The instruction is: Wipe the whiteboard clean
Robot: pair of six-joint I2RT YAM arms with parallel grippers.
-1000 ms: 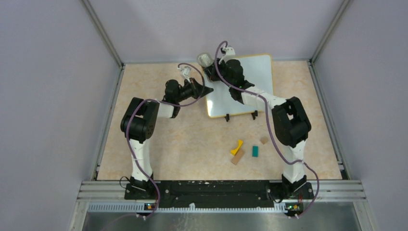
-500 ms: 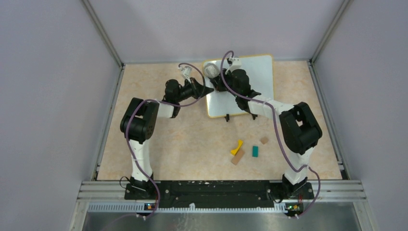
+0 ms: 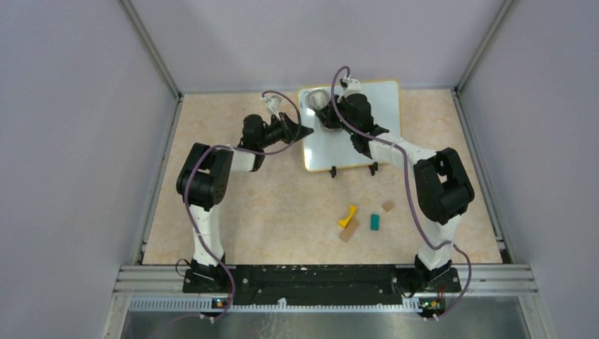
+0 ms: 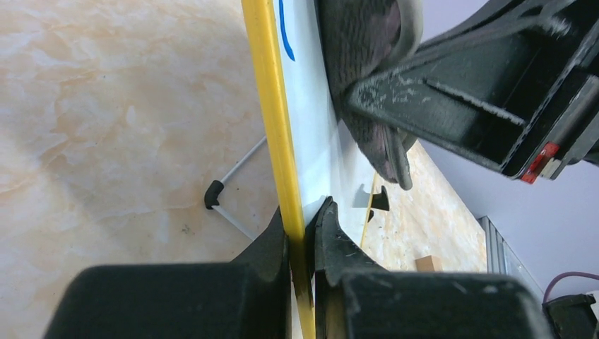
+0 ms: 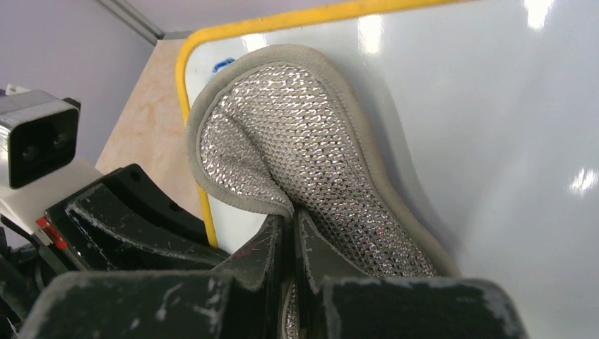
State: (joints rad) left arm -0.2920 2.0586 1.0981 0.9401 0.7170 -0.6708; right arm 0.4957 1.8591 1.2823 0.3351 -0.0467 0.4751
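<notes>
While left jaws clamp whiteboard [image 3: 323,150] | cloth [image 3: 316,99] shifted off its corner

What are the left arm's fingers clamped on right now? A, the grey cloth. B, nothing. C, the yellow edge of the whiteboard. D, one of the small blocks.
C: the left wrist view shows the left gripper with its fingers closed on the yellow frame of the whiteboard, while the right gripper holds the cloth.

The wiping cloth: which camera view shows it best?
Right wrist: the cloth fills the frame, mesh texture clear, pinched in the right end effector. Top external shows a small grey wad; left wrist only its dark edge against the whiteboard.
</notes>
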